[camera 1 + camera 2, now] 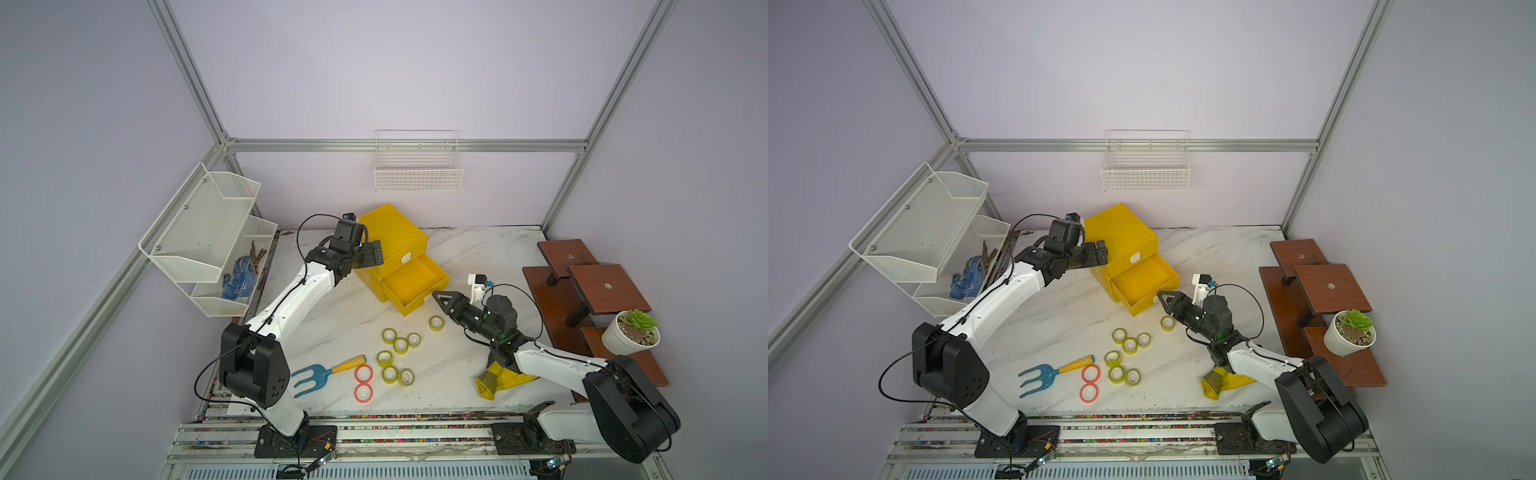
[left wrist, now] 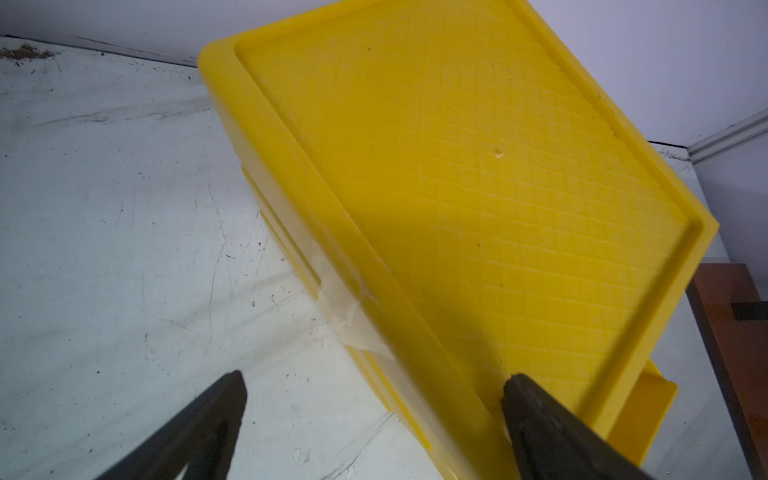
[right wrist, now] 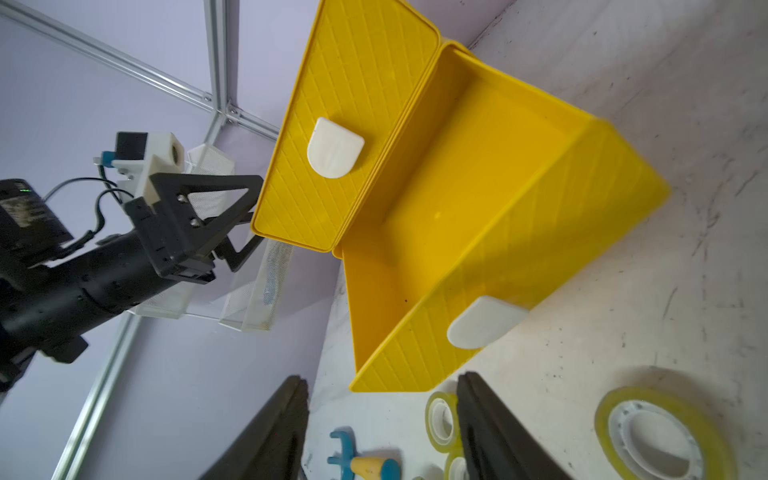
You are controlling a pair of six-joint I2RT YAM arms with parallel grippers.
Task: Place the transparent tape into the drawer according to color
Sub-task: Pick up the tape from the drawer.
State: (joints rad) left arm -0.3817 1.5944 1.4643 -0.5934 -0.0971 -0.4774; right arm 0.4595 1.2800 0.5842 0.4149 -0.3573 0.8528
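The step in hand looks like the end of opening. The bottom drawer (image 1: 411, 280) of the yellow box (image 1: 390, 235) stands pulled out and empty, and the top drawer (image 3: 353, 104) is shut. The right gripper (image 1: 437, 296) sits just in front of the open drawer, by its white handle (image 3: 484, 322). Its two fingers are partly apart and hold nothing. The left gripper (image 1: 377, 253) is spread wide at a top corner of the box and grips nothing. One finger (image 2: 540, 424) is over the top of the box and the other is out over the table (image 1: 478, 257). All the tape is on the table and none is in a drawer. One yellow-green roll (image 1: 436, 323) lies near the right gripper. Six more rolls (image 1: 400, 345) sit in a bunch nearer the front. Two pink rings (image 1: 363, 373) lie beside a blue fork (image 1: 316, 372) with a yellow handle. Next, I think, the right gripper must tip down over the near roll and pinch it across its rim. The rolls are small, round and see-through with white middles, and they look smooth and slippery. The pink rings are flat and wide, so they may be harder to lift. The box is hard plastic with a criss-cross pattern. The table is smooth, marbled and scratched.
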